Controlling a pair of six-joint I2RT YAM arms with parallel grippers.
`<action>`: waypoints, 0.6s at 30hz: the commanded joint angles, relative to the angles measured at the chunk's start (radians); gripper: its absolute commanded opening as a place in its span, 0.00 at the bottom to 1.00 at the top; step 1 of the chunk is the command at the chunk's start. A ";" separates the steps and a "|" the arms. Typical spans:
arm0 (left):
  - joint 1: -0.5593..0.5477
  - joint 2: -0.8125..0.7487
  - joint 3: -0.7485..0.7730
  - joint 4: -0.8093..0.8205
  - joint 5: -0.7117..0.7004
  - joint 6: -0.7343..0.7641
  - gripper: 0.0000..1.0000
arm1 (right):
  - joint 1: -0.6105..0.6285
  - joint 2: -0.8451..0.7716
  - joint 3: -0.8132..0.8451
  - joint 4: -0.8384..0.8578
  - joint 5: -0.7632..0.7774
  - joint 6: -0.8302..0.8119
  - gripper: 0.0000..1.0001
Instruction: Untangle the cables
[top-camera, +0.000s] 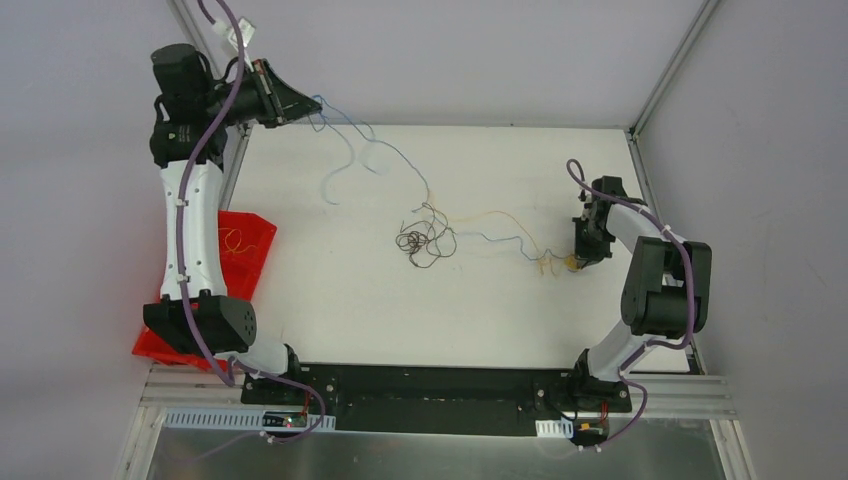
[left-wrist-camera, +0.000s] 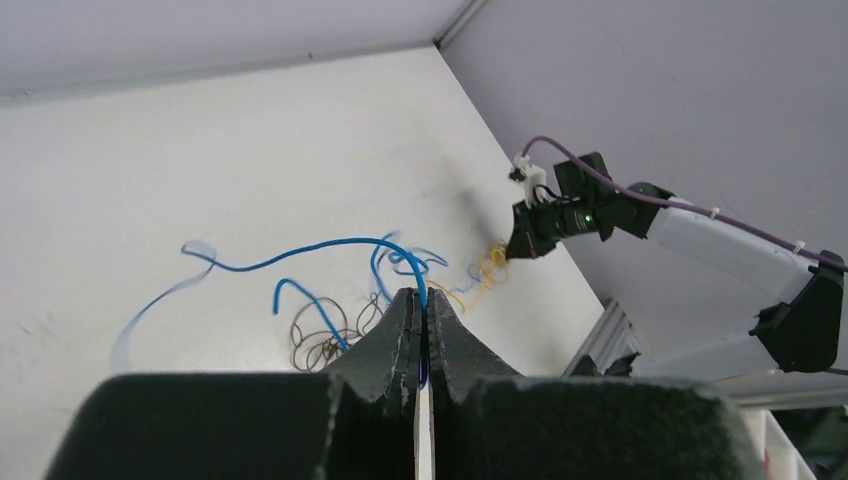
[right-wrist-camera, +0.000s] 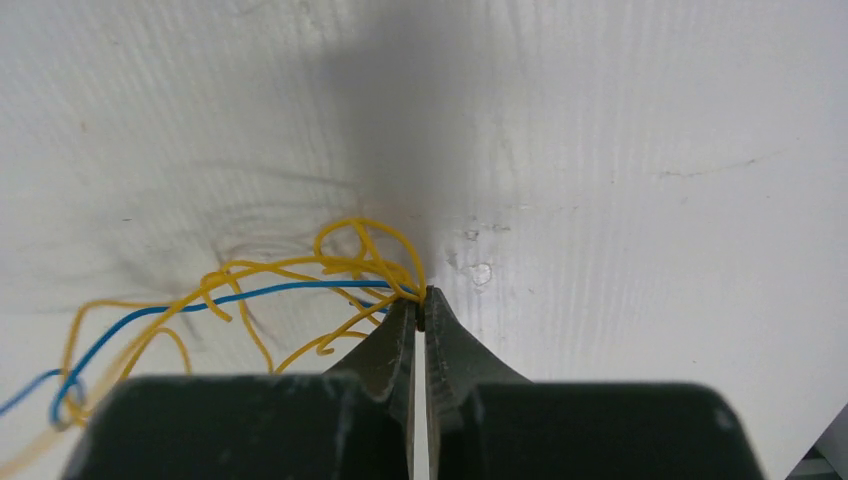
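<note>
The left gripper (left-wrist-camera: 422, 305) is sitting at the far-left corner of the table (top-camera: 340, 320), raised above the surface. Its jaws are pressed together, pinching the blue cable (left-wrist-camera: 330, 241) at the fingertips.

Below it in the overhead view, a red bin (top-camera: 258, 264) is resting against the left edge of the table. A yellow strand (top-camera: 237, 241) is lying coiled inside the bin.

From the left fingertips, the blue cable is hanging out over the table in loose waves. One free end is curling down toward the surface. The main run is heading right, toward the middle of the table.

At the middle, the black cable (top-camera: 425, 240) is lying in a tight knot of small loops. The blue cable is passing just beside or through this knot; which one cannot be told from these views.

Right of the knot, the orange-yellow cable (right-wrist-camera: 290, 262) is arching across the table beside the blue run. Both are ending in a small cluster near the right edge.

The right gripper (right-wrist-camera: 421, 312) is pointing down at that cluster, low over the table. Its jaws are closed, clamping the orange-yellow cable at the tips. The blue strand is running to the same point, but whether it is also being pinched cannot be told.
</note>
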 joint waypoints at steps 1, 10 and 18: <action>0.039 -0.015 0.130 -0.012 0.015 -0.004 0.00 | -0.014 -0.010 0.007 -0.035 0.029 -0.049 0.00; 0.079 -0.019 0.216 -0.054 -0.057 0.008 0.00 | -0.024 -0.014 0.008 -0.049 0.006 -0.066 0.00; 0.077 -0.171 -0.176 -0.109 0.003 0.108 0.01 | -0.023 -0.029 0.035 -0.093 -0.100 -0.040 0.00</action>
